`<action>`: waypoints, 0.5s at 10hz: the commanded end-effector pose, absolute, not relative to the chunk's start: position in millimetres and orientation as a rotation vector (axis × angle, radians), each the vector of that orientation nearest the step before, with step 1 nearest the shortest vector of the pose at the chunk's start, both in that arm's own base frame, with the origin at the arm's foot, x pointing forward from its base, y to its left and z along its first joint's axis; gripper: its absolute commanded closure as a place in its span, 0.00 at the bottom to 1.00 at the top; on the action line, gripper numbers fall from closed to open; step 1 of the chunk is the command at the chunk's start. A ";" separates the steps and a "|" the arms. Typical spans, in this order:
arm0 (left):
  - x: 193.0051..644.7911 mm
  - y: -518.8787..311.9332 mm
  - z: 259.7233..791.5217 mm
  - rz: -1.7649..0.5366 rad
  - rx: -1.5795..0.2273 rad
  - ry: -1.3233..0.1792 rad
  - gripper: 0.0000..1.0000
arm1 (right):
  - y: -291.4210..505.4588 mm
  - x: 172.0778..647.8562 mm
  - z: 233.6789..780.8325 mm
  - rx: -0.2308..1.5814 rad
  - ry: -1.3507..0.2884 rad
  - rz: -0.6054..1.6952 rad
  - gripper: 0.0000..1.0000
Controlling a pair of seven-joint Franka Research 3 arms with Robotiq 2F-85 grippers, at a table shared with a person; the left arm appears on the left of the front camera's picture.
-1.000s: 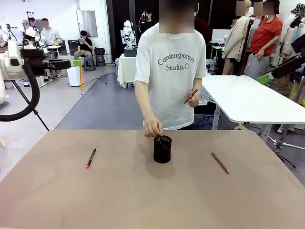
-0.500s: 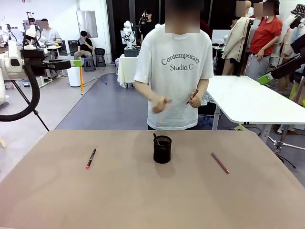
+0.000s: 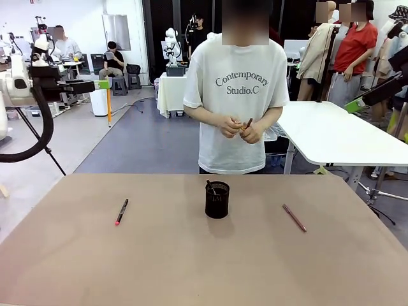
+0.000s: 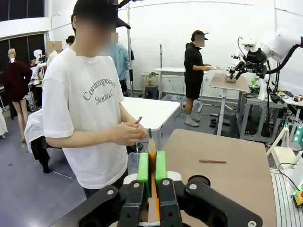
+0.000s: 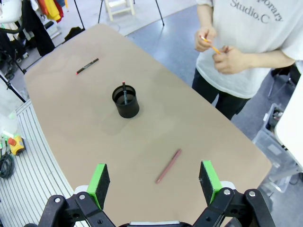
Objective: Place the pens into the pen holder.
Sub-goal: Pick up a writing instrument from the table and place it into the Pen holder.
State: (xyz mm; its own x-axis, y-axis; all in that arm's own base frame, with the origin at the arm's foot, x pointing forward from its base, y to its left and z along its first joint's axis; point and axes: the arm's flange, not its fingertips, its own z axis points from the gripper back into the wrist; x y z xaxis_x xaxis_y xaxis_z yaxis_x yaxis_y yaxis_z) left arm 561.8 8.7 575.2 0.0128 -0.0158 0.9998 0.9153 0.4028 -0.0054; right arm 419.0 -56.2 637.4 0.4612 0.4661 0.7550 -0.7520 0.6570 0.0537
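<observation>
The black mesh pen holder (image 3: 217, 199) (image 5: 126, 101) stands mid-table with one pen (image 3: 209, 186) upright inside it. Left of it lies a black pen with a pink-red end (image 3: 121, 211) (image 5: 87, 65); to its right lies a dark red pen (image 3: 294, 217) (image 5: 168, 166) (image 4: 212, 161). My left gripper (image 3: 102, 84) (image 4: 152, 166) is raised off the table's left side, shut on a yellow-orange pencil (image 3: 108, 105) (image 4: 152, 150). High at the right edge, my right gripper (image 3: 354, 105) (image 5: 155, 182) stands open and holds nothing, above the dark red pen. The person's hands (image 3: 241, 129) hold another thin pen.
The person stands at the far side of the brown table (image 3: 159, 261), hands at chest height, off the table. A white table (image 3: 331, 131) stands behind at the right. People sit and stand farther back.
The person let a pen go into the pen holder, drew that hand back and brought both hands together at the chest. Neither arm has moved.
</observation>
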 end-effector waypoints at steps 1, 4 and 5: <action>562.7 6.8 577.8 -0.897 -0.887 -1.352 1.00 | -55.2 419.9 638.6 0.424 -0.796 0.779 0.00; 562.7 6.8 577.8 -0.897 -0.887 -1.352 1.00 | -55.2 419.9 638.6 0.424 -0.796 0.779 0.00; 562.7 6.8 577.8 -0.897 -0.887 -1.352 1.00 | -55.2 419.9 638.6 0.424 -0.796 0.779 0.00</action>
State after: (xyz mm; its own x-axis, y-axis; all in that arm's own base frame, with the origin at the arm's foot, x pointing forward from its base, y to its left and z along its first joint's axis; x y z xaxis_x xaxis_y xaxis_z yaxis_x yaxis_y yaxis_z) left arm 561.8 8.7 575.2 0.0127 -0.0158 0.9998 0.9153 0.4028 -0.0053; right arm 419.0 -56.2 637.4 0.4611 0.4661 0.7550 -0.7520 0.6570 0.0537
